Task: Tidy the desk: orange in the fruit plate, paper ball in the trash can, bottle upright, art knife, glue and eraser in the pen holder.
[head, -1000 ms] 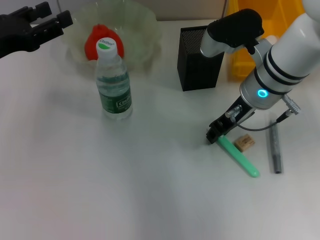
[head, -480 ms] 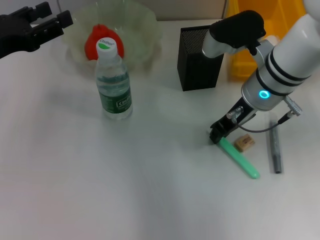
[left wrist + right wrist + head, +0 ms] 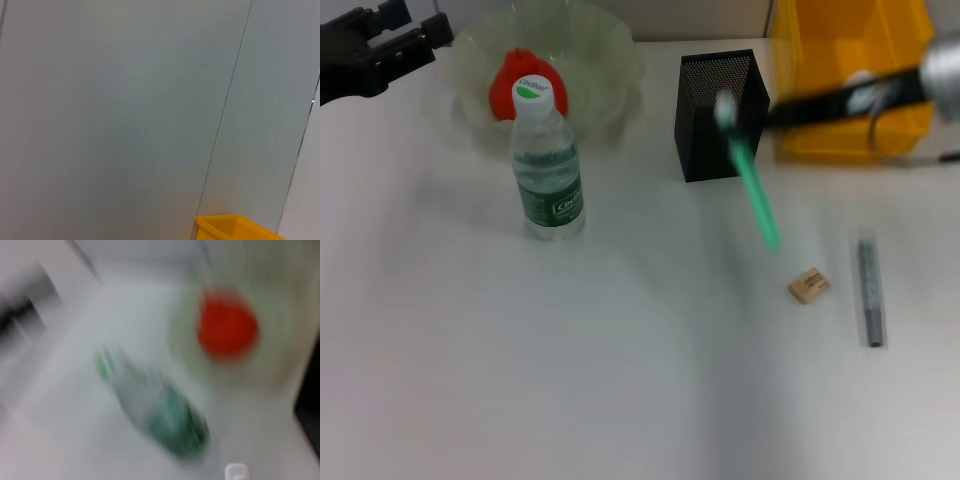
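Right end effector (image 3: 735, 112) is a motion smear by the pen holder (image 3: 718, 115), apparently clamped on the top of the green stick (image 3: 754, 192), which hangs tilted in the air in front of the holder.

Step in hand, my reading: drop the stick into the holder. Bring the lower tip above the mesh rim first, centre over the opening, straighten, then release.

Eraser (image 3: 808, 285) and grey pen-like tool (image 3: 869, 291) lie on the bench (image 3: 570, 380).

Left end effector (image 3: 395, 45) parked at far left corner, fingers spread, empty.

Hard to read: finger contact on the stick; whether it is glue or knife; right wrist view blurred.
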You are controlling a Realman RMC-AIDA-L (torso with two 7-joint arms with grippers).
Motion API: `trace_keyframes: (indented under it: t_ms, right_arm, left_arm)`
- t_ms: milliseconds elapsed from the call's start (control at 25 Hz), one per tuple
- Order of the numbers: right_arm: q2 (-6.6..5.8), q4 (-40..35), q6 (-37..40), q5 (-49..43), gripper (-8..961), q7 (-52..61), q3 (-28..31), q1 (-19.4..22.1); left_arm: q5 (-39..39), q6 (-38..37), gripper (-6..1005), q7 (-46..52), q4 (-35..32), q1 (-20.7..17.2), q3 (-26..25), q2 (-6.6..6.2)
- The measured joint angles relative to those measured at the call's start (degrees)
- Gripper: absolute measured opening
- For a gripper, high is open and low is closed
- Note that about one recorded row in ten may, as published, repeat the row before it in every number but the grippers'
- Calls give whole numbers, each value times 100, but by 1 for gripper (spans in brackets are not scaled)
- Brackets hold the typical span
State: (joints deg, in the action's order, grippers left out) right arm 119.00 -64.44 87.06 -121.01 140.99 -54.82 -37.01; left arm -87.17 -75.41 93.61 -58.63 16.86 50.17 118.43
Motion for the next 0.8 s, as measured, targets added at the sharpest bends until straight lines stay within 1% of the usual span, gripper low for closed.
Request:
trace_keyframes:
  t_ms: [40,80,120,160,200,240,280,320,360,400,440,480,560,600,640,760,800]
  right_arm:
    - [2,484,-192,823,174,-994,610,151]
    - [2,484,-192,823,174,-994,610,151]
    - [5,852,-296,1296,174,-1592,866,210]
    - [-2,1736,-547,2335,174,-2883,1226,255]
    - [-20,2464,-726,3091,174,-3998,1371,239]
    - [-20,2464,-726,3091,174,-3998,1371,239]
    - [-21,2757,-831,3379,174,-4505,1393,209]
    - [-21,2757,-831,3379,174,-4505,1393,209]
    - [1,3134,-1058,3726,174,-5278,1394,132]
    - [1,3134,-1058,3726,174,-5278,1394,132]
    - [26,3459,-1298,3926,174,-5897,1368,7]
    - [26,3459,-1298,3926,174,-5897,1368,7]
    - [38,3934,-1599,4009,173,-6584,1357,-262]
    - [39,4064,-1707,4012,173,-6768,1357,-355]
    - [39,4064,-1707,4012,173,-6768,1357,-355]
    - [52,4417,-2076,4005,173,-7305,1357,-628]
    - [52,4417,-2076,4005,173,-7305,1357,-628]
  left_arm:
    - [3,0,698,-1,14,6,-16,0]
    - [5,2,698,-12,43,11,-30,0]
    - [10,5,698,-53,85,22,-52,0]
    - [43,7,698,-136,164,47,-85,1]
    - [76,7,698,-178,214,62,-90,1]
    - [76,7,698,-178,214,62,-90,1]
    - [164,9,698,-262,328,89,-91,-5]
    - [164,9,698,-262,328,89,-91,-5]
    - [196,9,698,-299,357,95,-92,-8]
    - [196,9,698,-299,357,95,-92,-8]
    - [210,7,698,-329,367,95,-92,-8]
    - [220,6,698,-364,381,91,-92,-9]
    - [232,5,697,-420,411,75,-94,-7]
    - [234,6,697,-430,425,66,-95,-6]
    - [235,7,697,-431,450,56,-95,-4]
    - [243,-37,697,-433,552,34,-132,-4]
    - [243,-37,697,-433,552,34,-132,-4]
